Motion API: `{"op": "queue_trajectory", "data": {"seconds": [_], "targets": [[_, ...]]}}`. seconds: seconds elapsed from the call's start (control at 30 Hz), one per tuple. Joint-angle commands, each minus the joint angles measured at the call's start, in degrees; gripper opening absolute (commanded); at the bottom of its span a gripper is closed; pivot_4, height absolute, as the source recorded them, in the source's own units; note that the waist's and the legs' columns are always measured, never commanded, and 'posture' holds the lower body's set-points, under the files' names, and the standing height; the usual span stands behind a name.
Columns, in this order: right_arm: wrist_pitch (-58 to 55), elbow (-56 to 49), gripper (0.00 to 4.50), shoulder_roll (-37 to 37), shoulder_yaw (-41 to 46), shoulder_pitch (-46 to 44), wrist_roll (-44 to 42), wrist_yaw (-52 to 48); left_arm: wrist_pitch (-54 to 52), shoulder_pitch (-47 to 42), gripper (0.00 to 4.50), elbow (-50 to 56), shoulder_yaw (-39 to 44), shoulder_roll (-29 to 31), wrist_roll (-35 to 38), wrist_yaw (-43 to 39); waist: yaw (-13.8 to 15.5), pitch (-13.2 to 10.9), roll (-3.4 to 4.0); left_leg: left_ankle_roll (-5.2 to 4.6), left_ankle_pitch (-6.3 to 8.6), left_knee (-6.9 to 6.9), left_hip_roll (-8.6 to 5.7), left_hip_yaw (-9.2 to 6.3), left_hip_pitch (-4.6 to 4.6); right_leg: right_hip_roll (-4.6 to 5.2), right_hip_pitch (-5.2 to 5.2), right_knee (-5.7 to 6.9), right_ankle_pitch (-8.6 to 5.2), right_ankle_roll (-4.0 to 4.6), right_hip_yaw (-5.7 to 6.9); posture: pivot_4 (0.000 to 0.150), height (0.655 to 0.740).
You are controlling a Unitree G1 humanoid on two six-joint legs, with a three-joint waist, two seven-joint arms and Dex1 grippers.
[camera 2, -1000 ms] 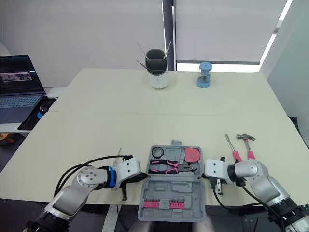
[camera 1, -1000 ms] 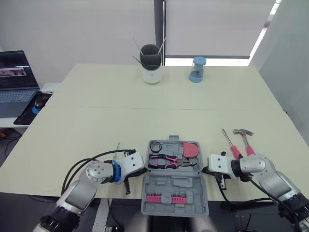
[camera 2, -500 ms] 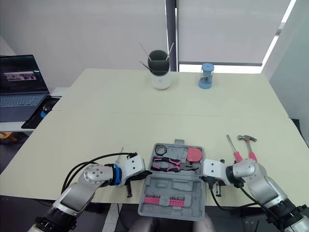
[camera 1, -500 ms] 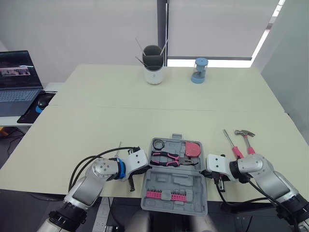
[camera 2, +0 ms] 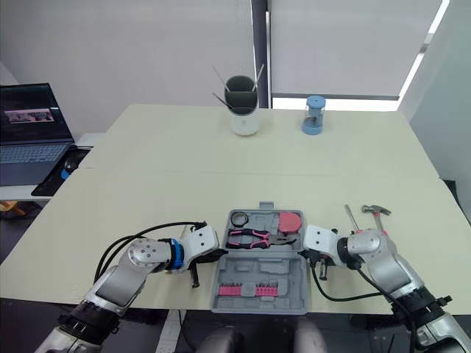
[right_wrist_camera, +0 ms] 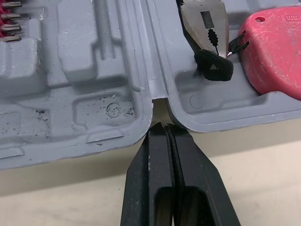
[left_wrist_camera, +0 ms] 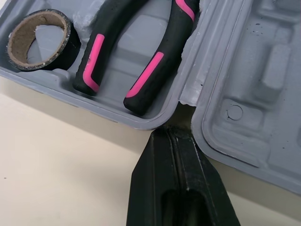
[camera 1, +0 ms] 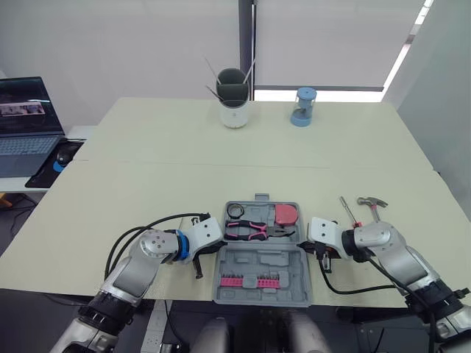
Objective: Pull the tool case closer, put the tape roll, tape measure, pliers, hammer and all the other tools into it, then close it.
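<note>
The grey tool case lies open at the table's near edge. Its far half holds the black tape roll, the pink-handled pliers and the red tape measure; pink bits line the near half. My left gripper is shut, its tip at the hinge notch on the case's left side. My right gripper is shut too, its tip at the right hinge notch. A hammer and a screwdriver lie on the table right of the case.
A white and grey cup with sticks and a blue jar stand at the table's far side. A laptop sits on a lower desk at the far left. The table's near edge runs just under the case.
The case has slid away from me, farther onto the table, and both shut grippers have moved forward with it at its two hinge notches.
</note>
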State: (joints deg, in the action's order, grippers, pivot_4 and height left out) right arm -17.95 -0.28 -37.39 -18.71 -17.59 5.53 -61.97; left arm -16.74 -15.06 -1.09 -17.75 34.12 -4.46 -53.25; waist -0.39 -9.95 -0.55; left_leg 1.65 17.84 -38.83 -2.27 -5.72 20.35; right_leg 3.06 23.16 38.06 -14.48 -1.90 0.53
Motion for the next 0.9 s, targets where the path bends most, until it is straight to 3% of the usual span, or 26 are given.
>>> {"op": "queue_trajectory", "data": {"seconds": [0.03, 0.9], "targets": [[3.18, -1.27, 0.02, 2.55, -0.55, -2.11, -1.7, 0.27, 2.94, -2.3, 0.0, -1.03, -2.06, -3.13, -0.34, 0.81, 0.05, 0.0, 0.0, 0.0, 0.0, 0.0, 0.0, 0.0, 0.0, 0.0, 0.0, 0.0, 0.0, 0.0, 0.0, 0.15, 0.74], [7.04, 8.84, 0.02, 4.31, -0.56, -7.62, -0.11, 2.05, 5.93, -9.19, 0.0, -9.84, -1.86, -7.49, -3.57, 1.09, 0.05, 0.0, 0.0, 0.01, -0.03, -0.01, -0.04, -0.02, 0.1, 0.02, 0.05, -0.03, 0.07, -0.09, 0.0, 0.15, 0.74]]}}
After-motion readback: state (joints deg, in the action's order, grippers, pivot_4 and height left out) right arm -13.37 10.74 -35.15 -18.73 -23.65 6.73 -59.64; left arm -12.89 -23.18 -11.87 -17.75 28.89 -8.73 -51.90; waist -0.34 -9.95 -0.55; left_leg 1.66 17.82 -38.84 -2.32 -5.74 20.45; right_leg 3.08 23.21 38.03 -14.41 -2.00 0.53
